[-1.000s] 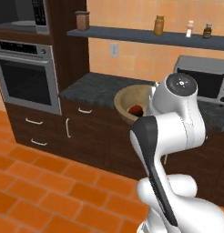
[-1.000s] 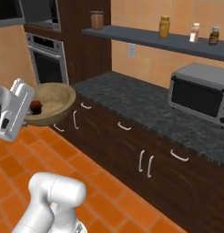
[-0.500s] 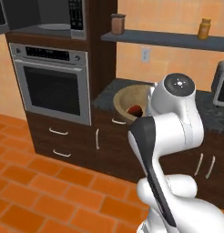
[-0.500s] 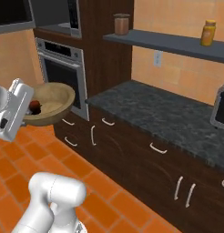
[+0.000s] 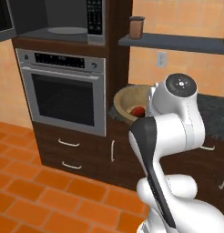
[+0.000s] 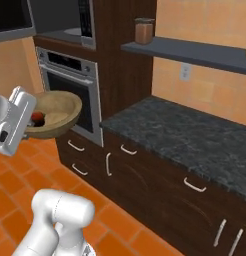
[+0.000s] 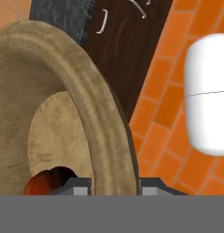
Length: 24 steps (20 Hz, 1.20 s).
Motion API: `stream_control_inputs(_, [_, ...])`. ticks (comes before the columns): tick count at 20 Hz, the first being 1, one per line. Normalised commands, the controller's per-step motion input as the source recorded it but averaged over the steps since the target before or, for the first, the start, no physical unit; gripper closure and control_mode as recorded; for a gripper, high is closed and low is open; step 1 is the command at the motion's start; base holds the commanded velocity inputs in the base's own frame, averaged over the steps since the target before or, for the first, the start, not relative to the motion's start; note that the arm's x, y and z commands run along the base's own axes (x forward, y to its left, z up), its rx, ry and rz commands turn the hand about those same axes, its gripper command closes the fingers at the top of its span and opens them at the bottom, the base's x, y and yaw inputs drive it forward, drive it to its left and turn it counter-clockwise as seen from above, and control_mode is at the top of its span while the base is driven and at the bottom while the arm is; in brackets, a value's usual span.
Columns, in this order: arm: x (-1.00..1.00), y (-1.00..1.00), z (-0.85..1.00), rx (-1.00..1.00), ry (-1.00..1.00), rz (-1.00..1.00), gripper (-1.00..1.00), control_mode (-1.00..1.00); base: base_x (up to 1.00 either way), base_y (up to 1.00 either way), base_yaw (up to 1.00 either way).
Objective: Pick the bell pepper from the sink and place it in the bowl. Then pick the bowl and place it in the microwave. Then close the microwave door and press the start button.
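Base advanced; end effector [image 7: 113, 184] grips bowl [image 7: 102, 123].

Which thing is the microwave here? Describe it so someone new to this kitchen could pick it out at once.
Start at the tall dark wood cabinet column left of the counter. The steel wall oven with its windowed door sits in it, and the microwave is the cavity directly above, standing open with a round plate inside. Its black keypad strip on the right edge sets it apart from the oven below.

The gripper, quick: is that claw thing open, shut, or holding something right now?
Gripper: shut on the rim of the wooden bowl, which it carries in the air with the bell pepper inside.
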Motion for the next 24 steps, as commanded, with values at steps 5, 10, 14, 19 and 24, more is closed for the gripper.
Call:
stream_control_inputs(5, [0.0, 0.0, 0.0, 0.0, 0.0, 0.0, 1.0, 1.0, 0.78, 0.76, -0.13])
stream_control_inputs(10, [0.0, 0.0, 0.0, 0.0, 0.0, 0.0, 1.0, 1.0, 0.61, 0.82, -0.15])
stream_control_inputs(14, [0.0, 0.0, 0.0, 0.0, 0.0, 0.0, 1.0, 1.0, 0.69, 0.44, -0.29])
stream_control_inputs(19, [0.0, 0.0, 0.0, 0.0, 0.0, 0.0, 1.0, 1.0, 0.51, 0.4, -0.29])
stream_control_inputs(24, [0.0, 0.0, 0.0, 0.0, 0.0, 0.0, 1.0, 1.0, 0.28, 0.48, -0.27])
